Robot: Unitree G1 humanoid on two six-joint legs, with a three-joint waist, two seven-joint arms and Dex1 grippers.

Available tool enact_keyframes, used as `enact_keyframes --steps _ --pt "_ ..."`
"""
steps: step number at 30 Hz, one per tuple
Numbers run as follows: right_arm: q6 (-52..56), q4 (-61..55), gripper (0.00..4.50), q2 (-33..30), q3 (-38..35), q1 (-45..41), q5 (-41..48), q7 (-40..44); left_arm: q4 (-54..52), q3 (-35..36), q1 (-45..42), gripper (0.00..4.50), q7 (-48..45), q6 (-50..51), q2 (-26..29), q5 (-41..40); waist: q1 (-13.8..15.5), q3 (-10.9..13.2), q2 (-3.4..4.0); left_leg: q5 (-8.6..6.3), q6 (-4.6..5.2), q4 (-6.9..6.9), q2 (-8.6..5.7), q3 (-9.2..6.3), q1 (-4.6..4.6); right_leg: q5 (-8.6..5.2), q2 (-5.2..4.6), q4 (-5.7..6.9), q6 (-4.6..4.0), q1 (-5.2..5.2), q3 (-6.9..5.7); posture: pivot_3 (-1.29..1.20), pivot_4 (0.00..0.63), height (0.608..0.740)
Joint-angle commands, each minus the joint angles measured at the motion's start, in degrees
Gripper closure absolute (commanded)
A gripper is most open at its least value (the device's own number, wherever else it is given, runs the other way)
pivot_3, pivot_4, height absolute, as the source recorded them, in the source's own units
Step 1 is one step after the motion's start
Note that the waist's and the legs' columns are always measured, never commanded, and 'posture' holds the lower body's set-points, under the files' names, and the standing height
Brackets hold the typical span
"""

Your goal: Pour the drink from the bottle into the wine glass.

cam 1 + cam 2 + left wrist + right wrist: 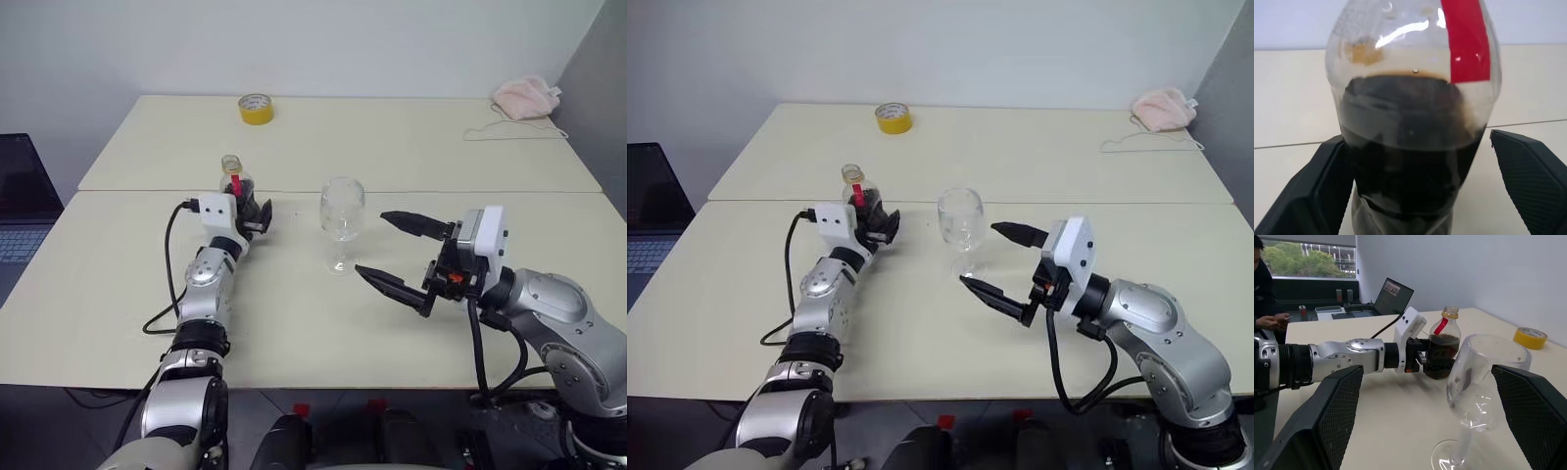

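The bottle (235, 182) stands upright on the table, left of centre, with a red label strip at its neck. Dark brown drink (1410, 147) fills its lower half. My left gripper (251, 211) is open around the bottle's body; one finger (1317, 186) lies against it and the other (1528, 176) stands slightly off it. The empty wine glass (341, 223) stands upright at the middle of the table. My right gripper (370, 243) hovers open just right of the glass, its two fingers pointing toward it with nothing held.
A yellow tape roll (256, 108) lies at the far edge, and a pink cloth (526, 95) with a cord at the far right corner. A laptop (20, 206) sits off the table's left side. A person (1264, 289) sits at a desk behind.
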Motion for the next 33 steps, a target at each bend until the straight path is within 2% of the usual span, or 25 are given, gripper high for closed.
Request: enact_keyframes --steps 1,7,11,20,26,33 --pt "-0.3 -1.6 0.00 0.1 -0.9 -0.7 0.8 -0.4 -0.7 0.8 -1.2 1.20 -0.3 -1.1 0.5 -1.1 0.0 0.0 0.00 0.00 0.00 0.00 0.00 0.00 0.00 0.00 0.00 0.00 0.00 0.00 0.01 0.00 0.150 0.740" --pt "-0.2 -2.1 0.00 0.2 -0.7 -0.5 0.7 -1.0 -2.2 1.5 -1.0 3.06 -1.7 0.3 0.4 -2.6 0.0 0.0 -0.01 0.00 0.00 0.01 0.00 -0.01 -0.02 0.00 0.00 0.00 0.00 -0.02 -0.01 0.00 0.150 0.740" --pt "-0.3 -2.3 0.00 0.1 -0.8 -0.8 0.2 -1.5 -6.7 1.7 -0.2 3.48 -4.0 3.9 0.9 -4.9 -0.1 0.0 -0.01 0.00 0.00 0.01 0.00 -0.02 -0.02 0.00 0.00 0.00 0.00 -0.02 -0.01 0.00 0.150 0.740" --pt "1.0 -2.5 0.00 0.2 -0.9 -2.7 0.5 -3.9 -21.6 -1.9 1.6 3.63 -8.1 14.2 4.8 -4.4 -0.1 0.0 -0.01 0.00 -0.01 0.01 0.01 -0.02 -0.07 0.00 0.00 0.02 0.00 -0.08 0.02 0.00 0.150 0.740" --pt "3.1 -2.6 0.00 0.0 0.3 -4.1 -0.7 -6.1 -24.7 -8.5 -1.6 3.69 -10.5 9.8 8.3 2.7 -0.1 0.0 -0.01 0.00 -0.01 0.01 0.00 -0.01 -0.07 0.00 0.00 0.01 0.00 -0.07 0.02 0.00 0.150 0.740" --pt "6.1 -2.0 0.00 0.6 1.4 -6.2 -0.9 -7.9 -21.1 -13.0 -5.6 3.71 -11.5 0.9 9.2 8.7 -0.1 0.0 -0.01 0.00 -0.01 0.00 0.00 0.01 -0.09 0.00 0.00 0.02 0.00 -0.11 0.02 0.00 0.150 0.740"
